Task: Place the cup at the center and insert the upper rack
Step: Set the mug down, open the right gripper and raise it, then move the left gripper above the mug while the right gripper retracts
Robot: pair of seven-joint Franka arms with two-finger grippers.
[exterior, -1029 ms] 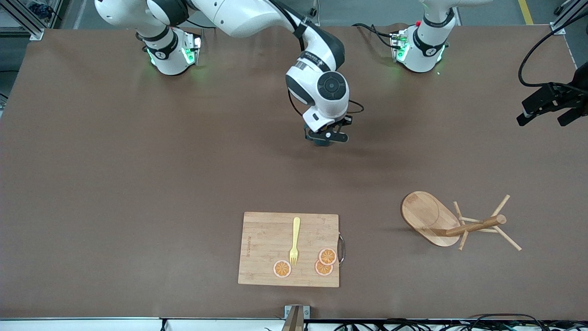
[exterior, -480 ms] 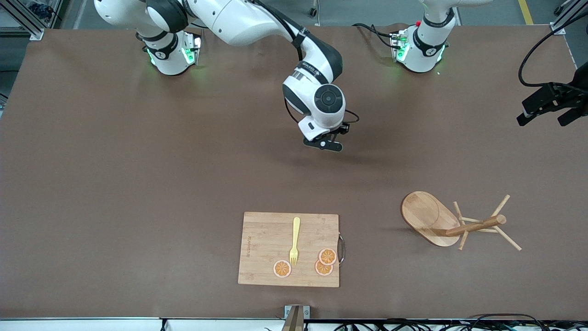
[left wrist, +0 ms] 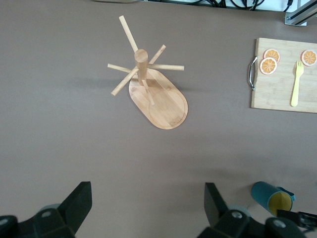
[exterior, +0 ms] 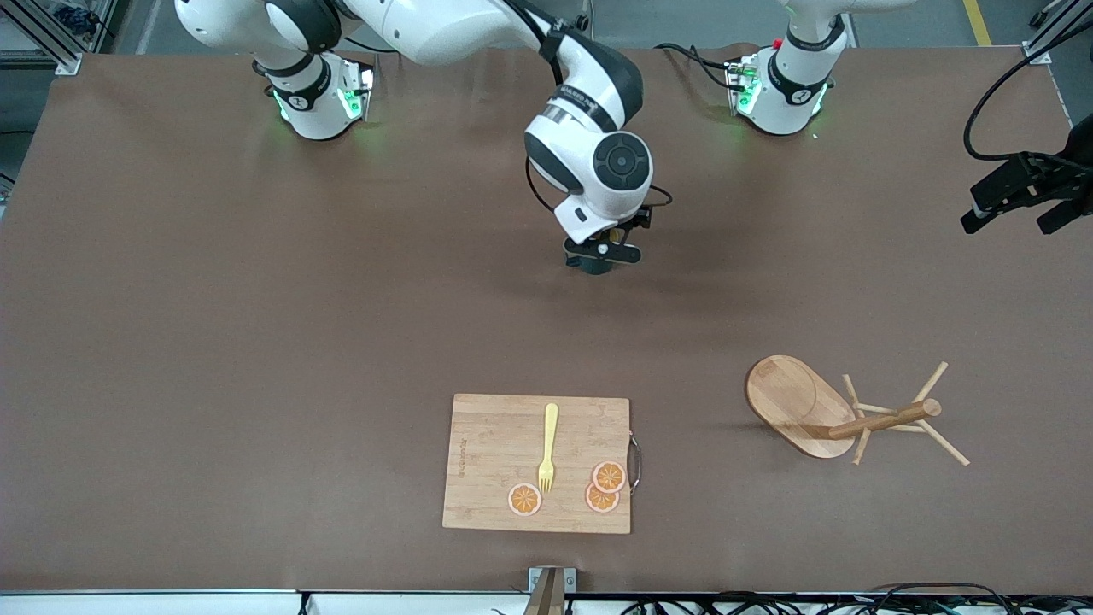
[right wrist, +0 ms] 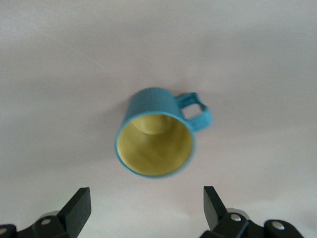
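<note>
My right gripper (exterior: pixel 601 253) hung over the cup (right wrist: pixel 156 139), fingers spread wide with nothing between them; I judged the cup released. It stood upright on the table (exterior: pixel 256 342) near the middle of the front view, a little above centre, mostly hidden there under my wrist. From my right wrist camera its yellow inside faced up at me and the handle stuck out to the frame's right, clear of both fingers. That suited the task: the cup belonged at the centre, with free space around it.

My left gripper (left wrist: pixel 148 210) waited, spread open and empty, high over bare table, away from the upper rack (exterior: pixel 841 412), which showed in the lower right of the front view. The rack stood upright (base flat on the table), so I judged it would not need righting.

A cutting board (exterior: pixel 478 444) at lower centre carried a fork (exterior: pixel 547 448) and orange slices (exterior: pixel 602 487). Faint print ran along the board's edge; I could not read it, nor any lettering on the cup.
</note>
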